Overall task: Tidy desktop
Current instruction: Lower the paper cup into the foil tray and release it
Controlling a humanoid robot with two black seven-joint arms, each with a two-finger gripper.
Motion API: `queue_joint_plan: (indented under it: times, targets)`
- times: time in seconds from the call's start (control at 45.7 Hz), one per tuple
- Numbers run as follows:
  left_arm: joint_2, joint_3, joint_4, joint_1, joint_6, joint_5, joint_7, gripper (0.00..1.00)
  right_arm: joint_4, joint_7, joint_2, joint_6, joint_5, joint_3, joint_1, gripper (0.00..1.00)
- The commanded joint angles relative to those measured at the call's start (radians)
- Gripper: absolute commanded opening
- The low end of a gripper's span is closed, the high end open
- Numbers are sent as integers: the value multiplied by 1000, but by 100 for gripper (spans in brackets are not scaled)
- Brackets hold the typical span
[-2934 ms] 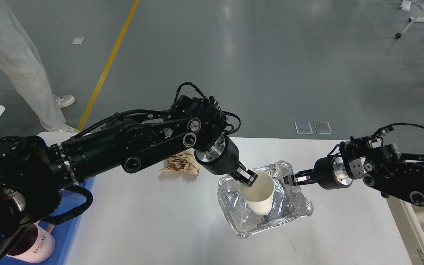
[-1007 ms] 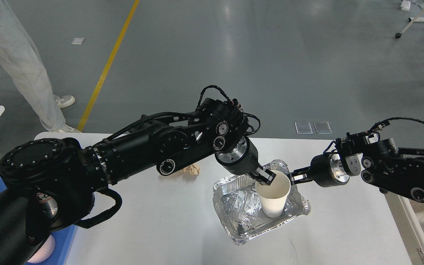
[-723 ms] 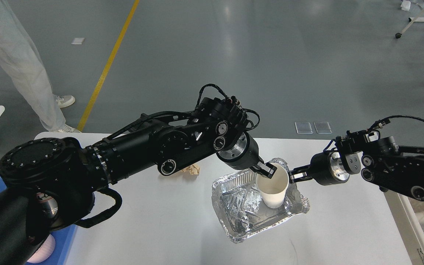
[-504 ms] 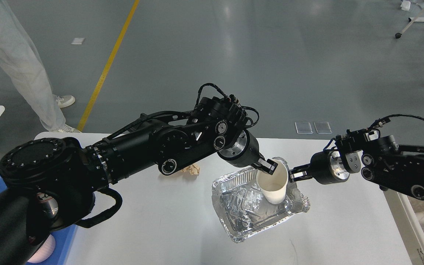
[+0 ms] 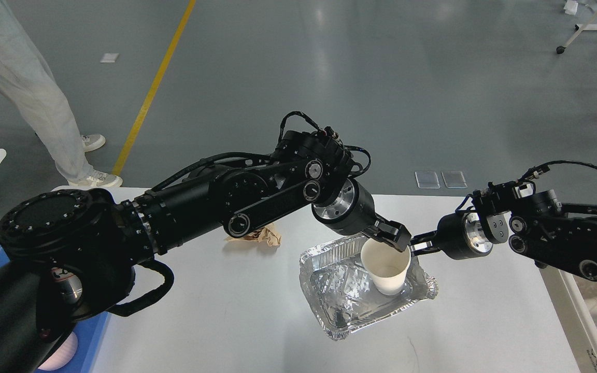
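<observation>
The desktop (image 5: pixel 215 311) is a wide white-grey tabletop. A crumpled foil tray (image 5: pixel 340 290) lies on it right of centre, and a white paper cup (image 5: pixel 386 267) is held up over the tray's right end. My left gripper (image 5: pixel 396 238) reaches in from the left and sits at the cup's far rim; its dark fingers overlap the rim, so their hold is unclear. My right gripper (image 5: pixel 416 244) comes in from the right, its thin fingers closed on the cup's rim, above the tray.
A crumpled brown paper (image 5: pixel 265 235) lies under my left forearm. A blue tray (image 5: pixel 94 344) with a pink mug (image 5: pixel 62 352) is at the lower left. A white bin (image 5: pixel 583 311) stands off the right edge. A person (image 5: pixel 29 88) stands at the far left.
The cup has barely moved. My left gripper shifted right along the cup's rim. The right gripper hardly moved.
</observation>
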Motion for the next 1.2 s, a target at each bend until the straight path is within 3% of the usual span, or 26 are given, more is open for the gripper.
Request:
queue_joint_plan:
  times: [0.0,0.328,0.526,0.723,0.854,0.964,1.051,1.117,1.182]
  targets:
    - [6,-11,0,-4,1,-52,2,86,0,0,0,0,0,0,3,0]
    - [72,-104,1,-28,26,-91,-1,89,-2,0,-8,0,1,-2,0,0]
    - [127,-130,3,-28,133,-121,0,89,-2,0,-8,0,1,-8,1,0]
    - [209,-152,0,-8,162,-135,-7,89,0,0,-21,0,1,-11,0,0]
    - [275,-143,-6,1,271,-131,-1,89,0,0,-26,0,3,-11,0,0]
    - [336,-161,-25,19,406,-143,54,89,0,0,-29,0,3,-11,0,0]
    - [341,-209,-29,70,550,-154,150,89,1,0,-32,0,3,-13,0,0]
    - [333,-261,-29,99,610,-154,204,89,3,0,-37,0,3,-13,0,0]
    - [322,-299,-22,136,655,-151,232,89,12,0,-46,0,3,-19,0,0]
